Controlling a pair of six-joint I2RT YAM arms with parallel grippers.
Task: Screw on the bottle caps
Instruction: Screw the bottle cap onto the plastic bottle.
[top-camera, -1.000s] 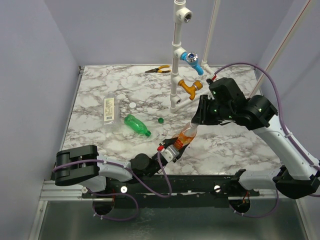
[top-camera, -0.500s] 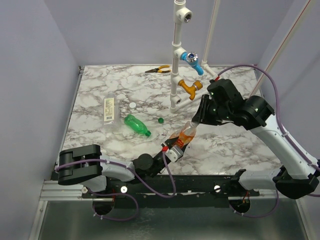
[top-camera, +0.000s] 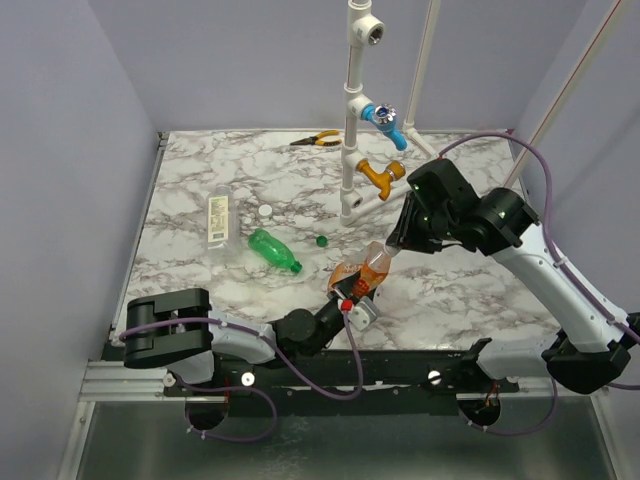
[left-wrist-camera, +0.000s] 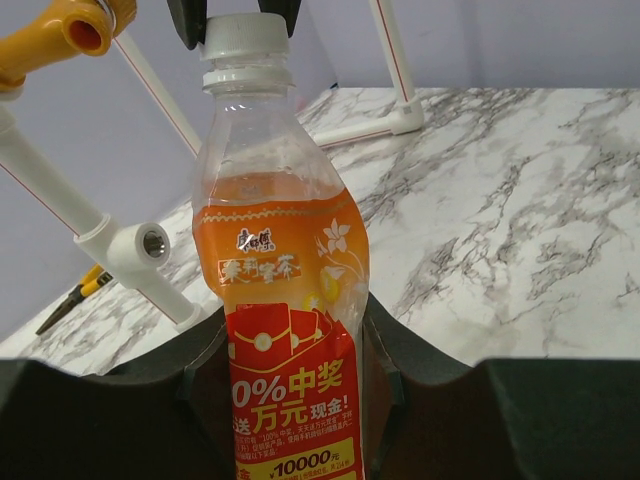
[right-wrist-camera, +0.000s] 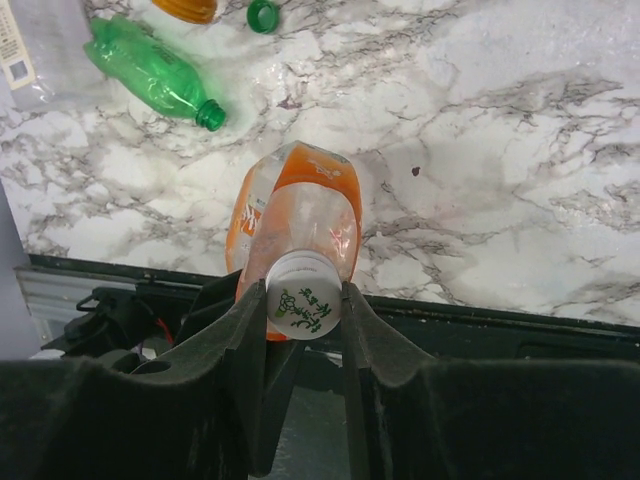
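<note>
The wide orange bottle (top-camera: 368, 272) is held tilted above the table's near edge. My left gripper (top-camera: 352, 296) is shut on its labelled lower body (left-wrist-camera: 285, 300). A white cap (right-wrist-camera: 303, 300) sits on the bottle's neck, and my right gripper (top-camera: 388, 247) is shut on it from above; its fingers (left-wrist-camera: 185, 20) flank the cap (left-wrist-camera: 244, 40). The slim green bottle (top-camera: 273, 250) lies open-necked at table centre, with a dark green cap (top-camera: 322, 240) to its right. The clear labelled bottle (top-camera: 218, 220) lies at the left, and a small white cap (top-camera: 266, 211) lies beside it.
A white pipe frame (top-camera: 350, 150) rises at the back centre with a blue tap (top-camera: 384, 117) and an orange tap (top-camera: 382, 176), close behind my right arm. Pliers (top-camera: 316, 139) lie at the far edge. Lilac walls close in the table on both sides.
My left arm has reached further right, carrying the bottle's base with it. The right gripper has shifted slightly left while staying on the cap.
</note>
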